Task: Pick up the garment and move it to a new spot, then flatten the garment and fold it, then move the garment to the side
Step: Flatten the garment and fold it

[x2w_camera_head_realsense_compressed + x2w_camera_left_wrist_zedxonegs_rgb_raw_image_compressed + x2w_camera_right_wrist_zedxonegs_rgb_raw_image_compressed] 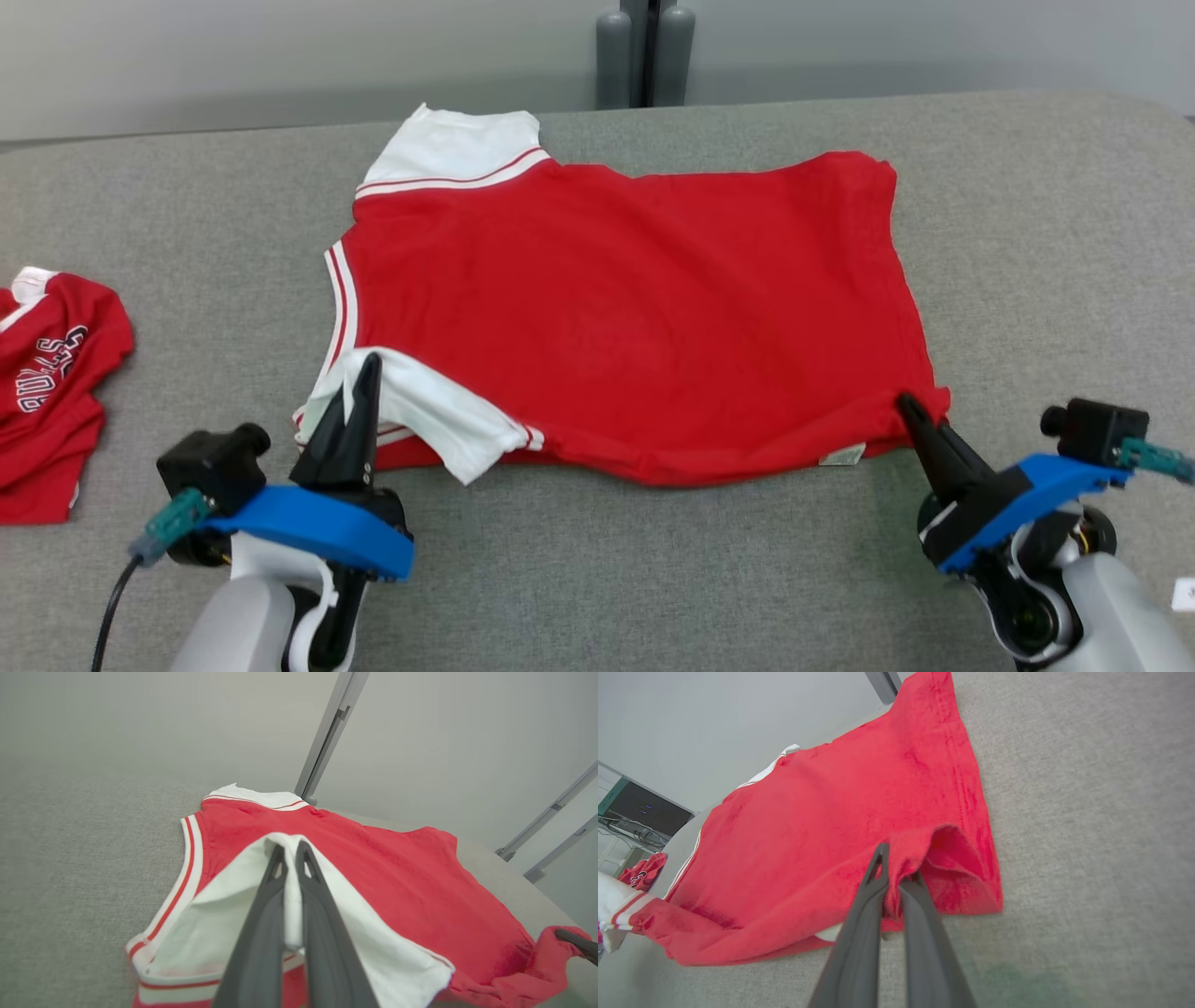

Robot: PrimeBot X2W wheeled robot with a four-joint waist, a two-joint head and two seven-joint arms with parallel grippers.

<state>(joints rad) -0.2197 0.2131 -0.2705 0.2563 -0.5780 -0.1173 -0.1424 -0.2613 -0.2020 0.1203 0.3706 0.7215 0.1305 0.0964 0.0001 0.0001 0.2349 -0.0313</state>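
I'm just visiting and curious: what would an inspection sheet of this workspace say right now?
Surface: grey cloth-covered table, flat.
Job's things: red garment with white sleeves, spread out.
Clutter: second red garment, crumpled at the left.
Grippers: left gripper shut on the near white sleeve; right gripper shut on the garment's near red corner.
Cables: black cable at the left wrist.
Surroundings: pale wall, grey posts behind the table.

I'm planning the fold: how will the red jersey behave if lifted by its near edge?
Probably floppy: the red jersey bunches where the left hand pinches its white sleeve and the right hand its hem corner. Its middle would likely sag. It looks thin, so probably light.
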